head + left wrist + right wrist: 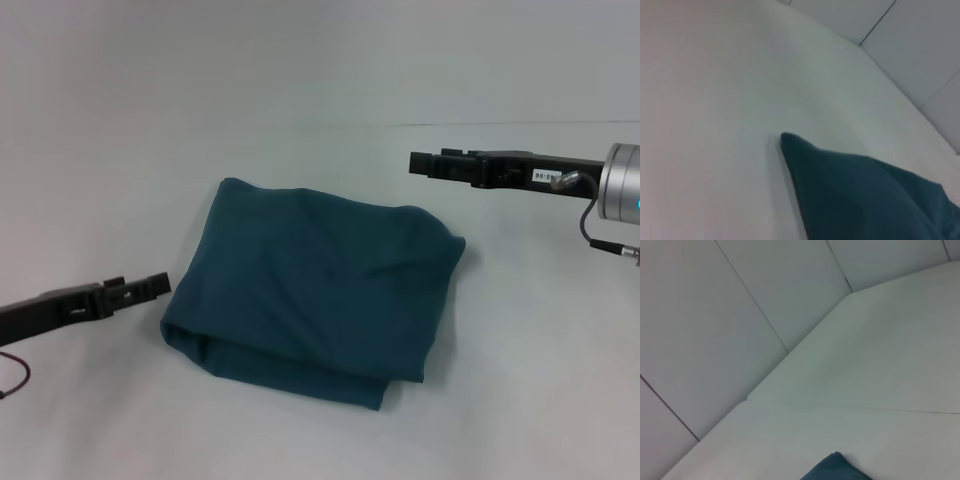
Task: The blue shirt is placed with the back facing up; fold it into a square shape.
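Already roughly square, the blue shirt (315,285) lies between both grippers, nearer the left gripper (155,284); the right gripper (420,162) hangs farther off; jaws' spread can't be told.

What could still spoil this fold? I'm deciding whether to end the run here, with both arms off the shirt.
1. The blue shirt lies as a compact, folded block, its front layers lying closed, so it is unlikely to spring apart.
2. The left gripper sits close beside the shirt's left edge; a careless retreat might drag it.
3. The right gripper hangs beyond the far right corner, a smaller hazard.
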{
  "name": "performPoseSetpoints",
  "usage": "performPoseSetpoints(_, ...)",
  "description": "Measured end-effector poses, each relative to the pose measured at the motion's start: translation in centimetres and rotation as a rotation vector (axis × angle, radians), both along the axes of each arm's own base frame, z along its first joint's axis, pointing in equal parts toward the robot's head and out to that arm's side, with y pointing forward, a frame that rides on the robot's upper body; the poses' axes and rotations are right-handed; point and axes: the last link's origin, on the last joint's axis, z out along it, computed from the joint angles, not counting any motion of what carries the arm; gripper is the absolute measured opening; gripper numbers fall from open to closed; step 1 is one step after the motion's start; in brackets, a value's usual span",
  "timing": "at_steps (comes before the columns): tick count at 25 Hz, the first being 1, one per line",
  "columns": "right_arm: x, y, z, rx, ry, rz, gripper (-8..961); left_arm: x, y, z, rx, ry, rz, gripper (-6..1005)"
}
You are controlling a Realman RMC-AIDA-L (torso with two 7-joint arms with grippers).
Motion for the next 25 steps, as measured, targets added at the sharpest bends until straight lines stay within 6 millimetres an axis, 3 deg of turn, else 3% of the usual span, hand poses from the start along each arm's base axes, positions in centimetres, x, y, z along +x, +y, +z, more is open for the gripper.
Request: performPoseSetpoints(25,0.7,-0.5,-0.1,-0.012,-0.003,-0.014,745,0.5,-0.6,-2.4,-0.140,-0.030,0.029,913)
